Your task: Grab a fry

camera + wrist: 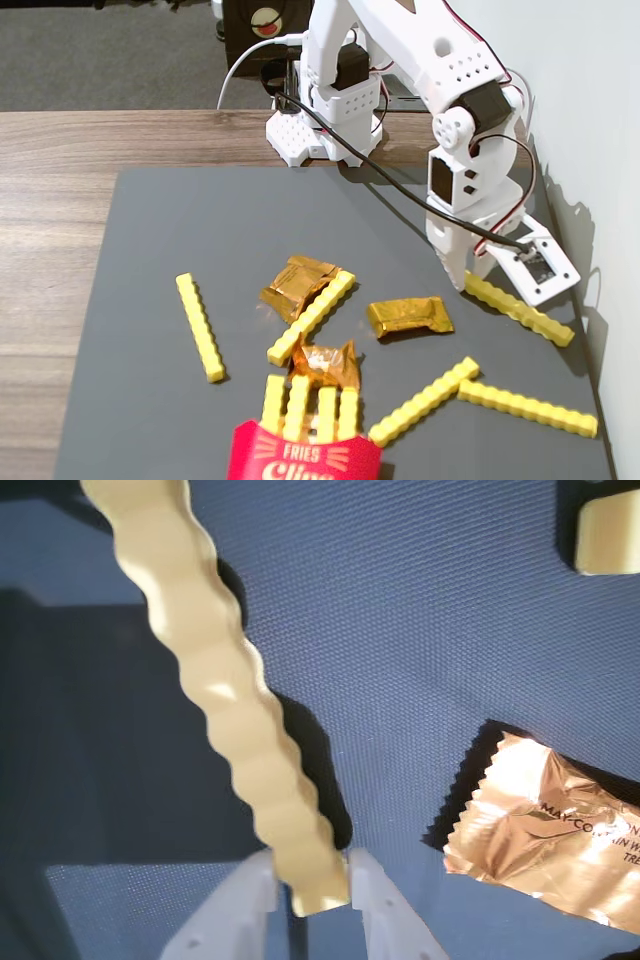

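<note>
A hobby desk indoors: wooden counter (60,150) against a white wall (590,60), grey carpet (100,50) behind, grey mat (180,230) with toy food.

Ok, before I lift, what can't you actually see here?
- Grip: in the wrist view the tool straddles the fry end, but contact is unclear; the fingers run off the bottom edge.
- Fixed view: the tool hides that fry end.
- Carton: cut off by the bottom edge in the fixed view.
- Wrapper text: cropped at the right edge in the wrist view.
</note>
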